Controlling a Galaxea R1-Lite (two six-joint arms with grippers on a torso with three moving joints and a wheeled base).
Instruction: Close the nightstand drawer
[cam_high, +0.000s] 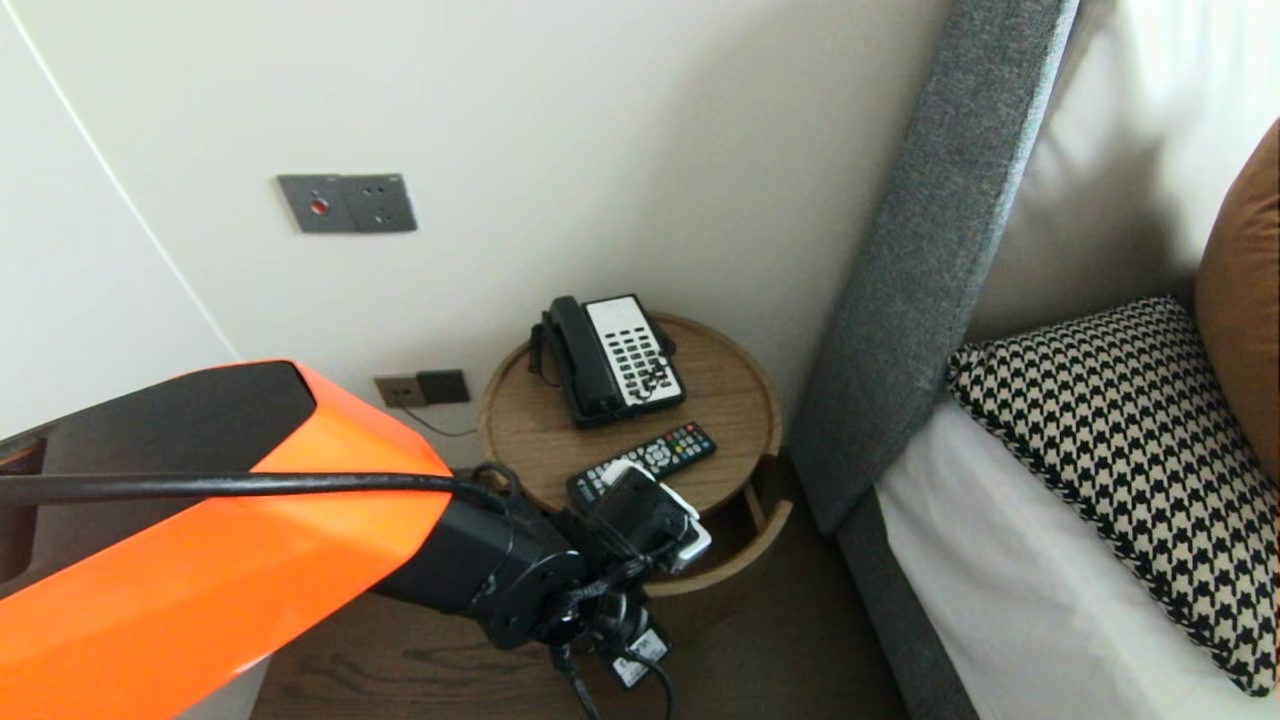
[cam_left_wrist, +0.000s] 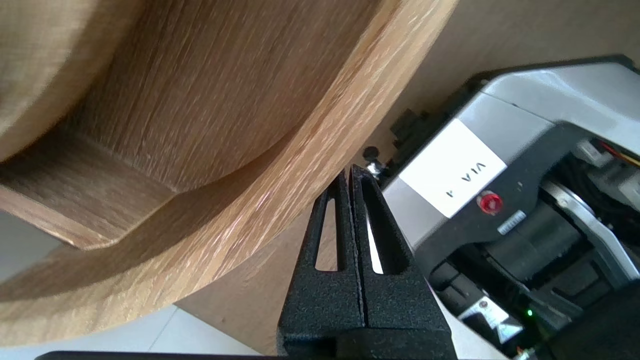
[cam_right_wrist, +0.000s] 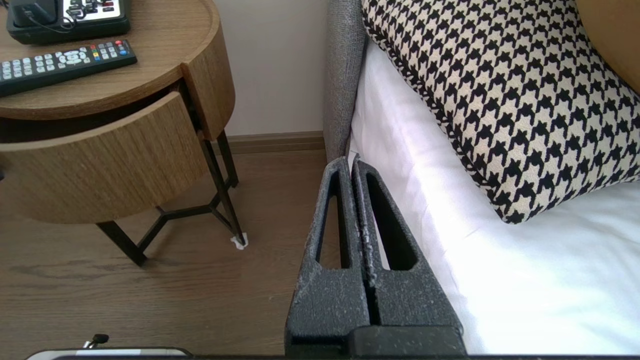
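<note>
we are looking at a bedroom corner: 1 round wooden bedside table (cam_high: 735, 395) is standing on a dark wood floor (cam_high: 800, 650) against a pale wall (cam_high: 650, 150), next to a grey headboard (cam_high: 920, 280) and a bed (cam_high: 1000, 600) with a houndstooth pillow (cam_high: 1120, 450). 1 phone (cam_high: 615, 360) and 1 remote (cam_high: 665, 452) are lying on top. the drawer (cam_high: 742, 548) is sitting partly pulled out, pointing away from the wall, its curved front running sideways across the table. the left gripper (cam_left_wrist: 350, 172), fingers pressed together, is hanging just beside the drawer's lower edge; whether it is touching, we cannot tell. the right gripper (cam_right_wrist: 352, 162), fingers together too, is parked over the floor by the bed.
</note>
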